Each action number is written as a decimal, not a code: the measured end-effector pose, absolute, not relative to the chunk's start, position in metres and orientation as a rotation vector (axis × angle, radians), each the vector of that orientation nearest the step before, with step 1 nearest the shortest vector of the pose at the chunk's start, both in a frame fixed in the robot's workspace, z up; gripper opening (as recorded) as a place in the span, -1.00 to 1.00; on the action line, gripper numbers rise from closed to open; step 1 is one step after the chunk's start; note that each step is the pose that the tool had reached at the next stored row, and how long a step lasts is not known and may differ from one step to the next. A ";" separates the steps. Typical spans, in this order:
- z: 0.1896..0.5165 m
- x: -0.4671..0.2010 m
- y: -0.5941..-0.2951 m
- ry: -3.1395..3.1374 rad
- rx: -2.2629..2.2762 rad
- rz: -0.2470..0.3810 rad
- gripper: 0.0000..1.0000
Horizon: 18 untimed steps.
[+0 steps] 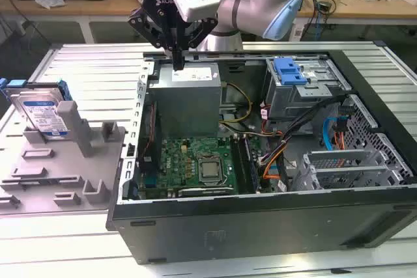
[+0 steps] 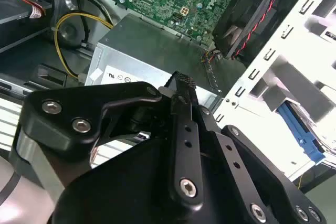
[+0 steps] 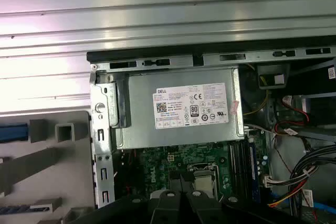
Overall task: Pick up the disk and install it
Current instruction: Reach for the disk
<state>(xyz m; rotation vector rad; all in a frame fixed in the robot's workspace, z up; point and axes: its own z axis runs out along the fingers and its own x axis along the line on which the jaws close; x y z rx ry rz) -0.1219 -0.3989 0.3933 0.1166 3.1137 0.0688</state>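
Observation:
The disk [image 1: 42, 114], silver with a blue-and-white label and a blue rail around it, stands upright in a grey holder [image 1: 71, 154] at the exterior view's left, outside the computer case. A strip of its blue rail [image 2: 298, 129] shows in the second wrist view. My gripper [image 1: 177, 63] hangs over the back left corner of the open case, just above the grey power supply [image 1: 189, 99], well to the right of the disk. Its fingers [image 2: 181, 85] are pressed together with nothing between them. The gripper [image 3: 181, 196] points down at the motherboard side of the power supply [image 3: 178, 108].
The open black case [image 1: 260, 226] holds a green motherboard [image 1: 195, 164], bundled cables [image 1: 280, 154] and a metal drive bay [image 1: 306, 89] topped by a blue latch [image 1: 290, 69]. A ribbed metal table [image 1: 91, 63] carries the case. Desks with clutter stand behind.

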 end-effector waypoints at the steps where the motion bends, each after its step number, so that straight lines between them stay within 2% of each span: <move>1: 0.393 -0.122 -0.399 3.114 0.117 0.069 -0.79; 18: 0.393 -0.130 -0.397 3.114 0.117 0.069 -0.79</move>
